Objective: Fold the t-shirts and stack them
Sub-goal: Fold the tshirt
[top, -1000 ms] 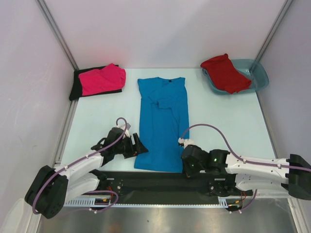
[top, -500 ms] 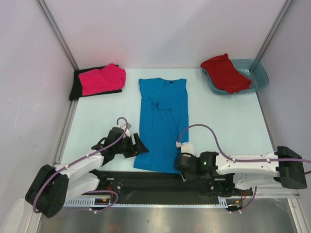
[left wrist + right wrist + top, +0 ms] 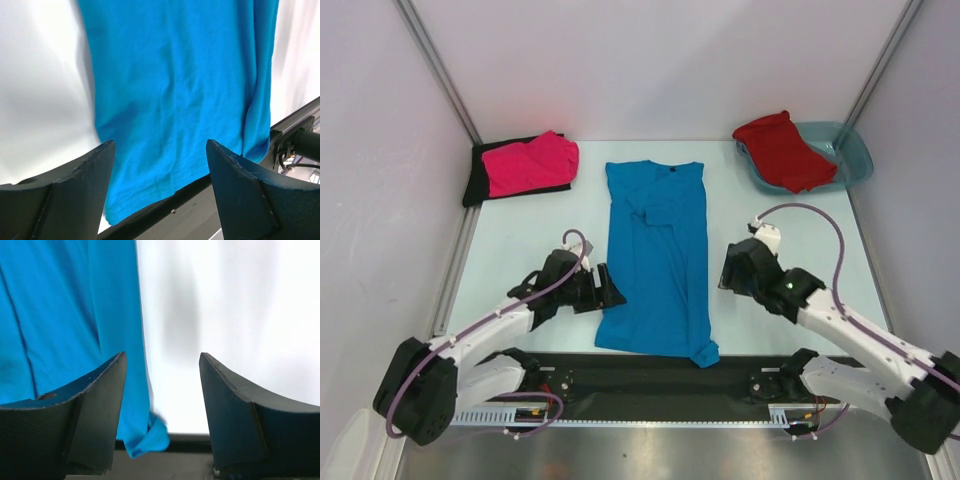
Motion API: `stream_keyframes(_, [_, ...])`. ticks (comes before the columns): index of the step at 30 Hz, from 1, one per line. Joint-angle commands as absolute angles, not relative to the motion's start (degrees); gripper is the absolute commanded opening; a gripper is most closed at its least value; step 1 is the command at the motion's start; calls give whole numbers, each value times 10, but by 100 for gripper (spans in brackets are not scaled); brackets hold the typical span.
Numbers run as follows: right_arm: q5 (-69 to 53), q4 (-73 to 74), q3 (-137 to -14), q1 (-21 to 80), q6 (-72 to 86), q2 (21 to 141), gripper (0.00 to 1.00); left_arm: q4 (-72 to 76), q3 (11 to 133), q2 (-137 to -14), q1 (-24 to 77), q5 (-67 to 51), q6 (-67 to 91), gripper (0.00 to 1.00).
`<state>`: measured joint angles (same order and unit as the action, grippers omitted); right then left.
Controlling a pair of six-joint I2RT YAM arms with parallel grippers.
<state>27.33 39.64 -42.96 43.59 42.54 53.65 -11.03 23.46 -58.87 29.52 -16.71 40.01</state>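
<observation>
Bright blue short-sleeved cloth t-shirt (image 3: pixel 655 250) lies flat and lengthwise on the pale worktop (image 3: pixel 530 230), sleeves tucked in, its near right hem corner curled. At either side of its lower half sit the left claw (image 3: pixel 159 145) and right claw (image 3: pixel 161 356), both spread wide and holding nothing, the right one moving away after just letting go of the hem corner.

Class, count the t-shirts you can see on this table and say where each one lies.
4: blue shirt flat in the centre; red shirt on the teal tub, far right; pink shirt atop black shirt, far left. Others could hide beneath that pile.
</observation>
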Motion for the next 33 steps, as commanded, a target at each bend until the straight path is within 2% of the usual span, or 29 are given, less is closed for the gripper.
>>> stream_keyframes(1, [125,227,-423,336,305,607,65,-82,275,-633,295,-175,374,80])
stream_keyframes(3, [53,141,-424,293,298,647,65,-71,306,-661,296,-182,356,81])
stream_keyframes(7, [-53,46,-474,197,270,807,65,-56,380,-750,293,-177,330,83])
stream_keyframes(16, [-238,-39,-740,119,266,1099,65,-3,584,-953,210,-250,324,85])
stream_keyframes(24, [-272,36,-980,97,237,1305,65,40,770,-1130,121,-309,346,86])
stream_keyframes(28, [-281,76,-1111,86,228,1380,65,22,888,-1210,99,-319,339,85])
stream_keyframes(33, [-261,129,-1206,84,209,1435,65,8,976,-1295,80,-330,344,84])
